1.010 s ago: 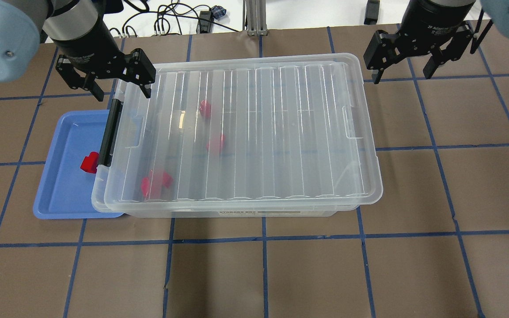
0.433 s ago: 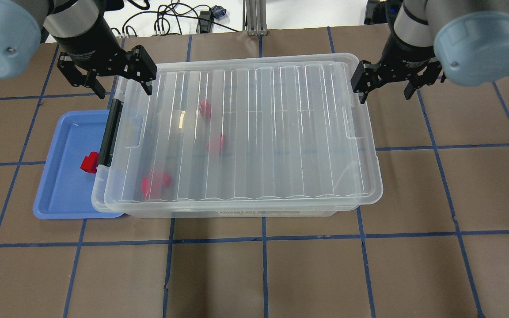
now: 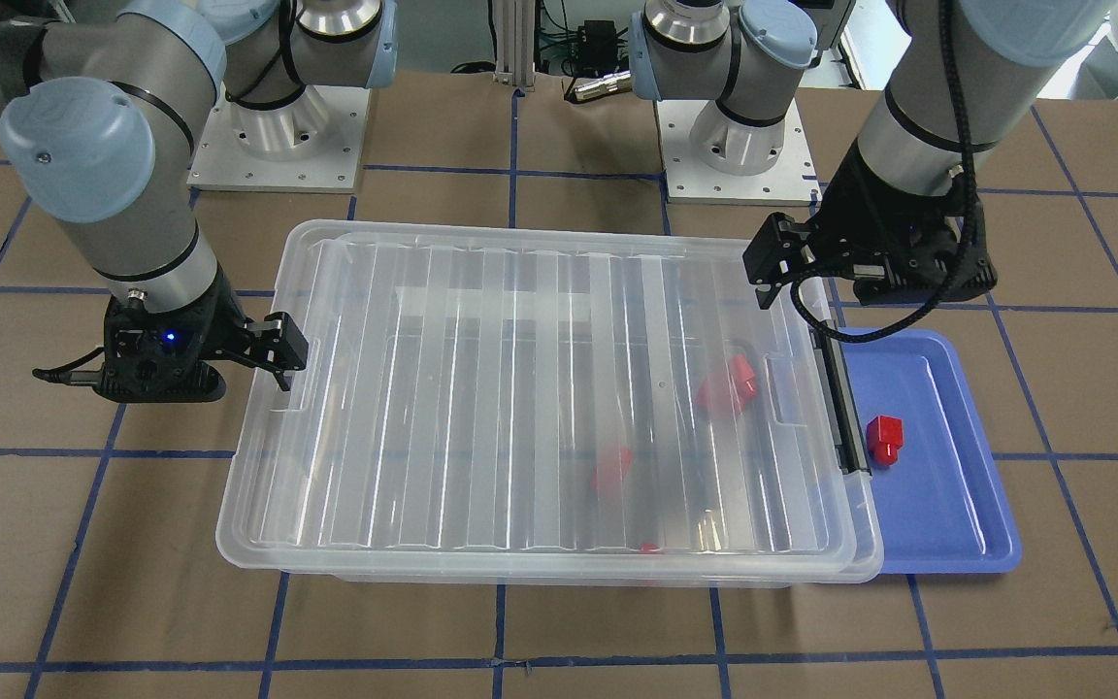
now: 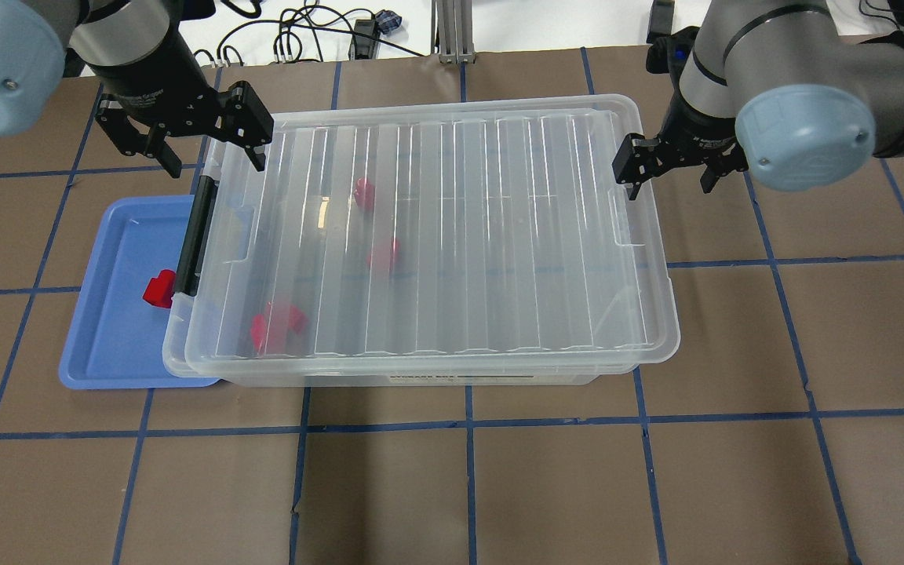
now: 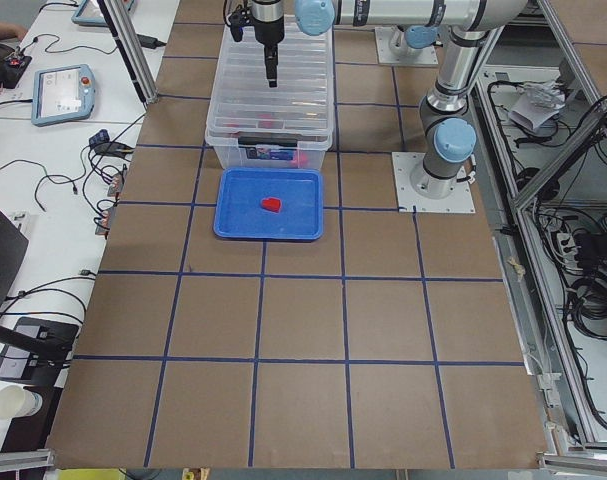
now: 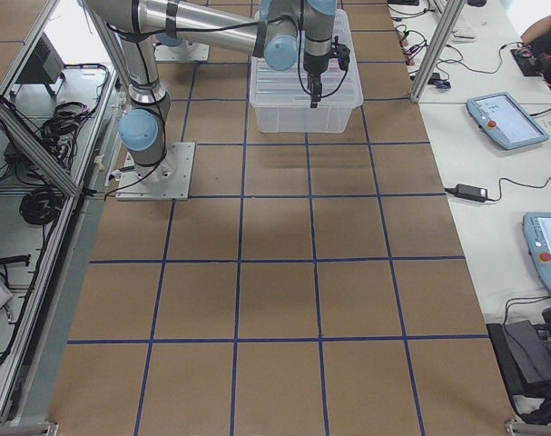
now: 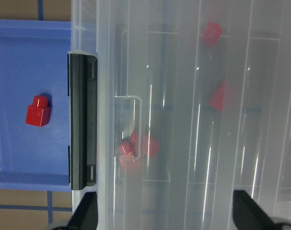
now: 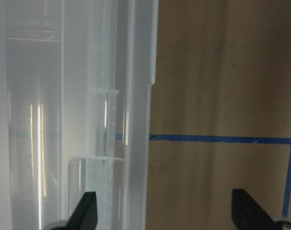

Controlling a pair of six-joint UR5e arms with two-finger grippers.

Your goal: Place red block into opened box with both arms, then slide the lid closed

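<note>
A: Left of the box [image 4: 303,378], the block [image 4: 158,289] lies in the tray [image 4: 107,345], just beside the clasp [image 4: 193,235] — a reaching finger could snag that bar.
B: And the lid [image 4: 499,235] covers almost all; a crooked shove might jam it.
A: Farther back, left gripper [image 4: 217,167] and right gripper [image 4: 668,189] hang spread, empty.
B: Red shapes under the ribs blur — count unclear.

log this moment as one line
left gripper open over box corner | right gripper open at lid edge | lid on box, offset | one red block on tray
</note>
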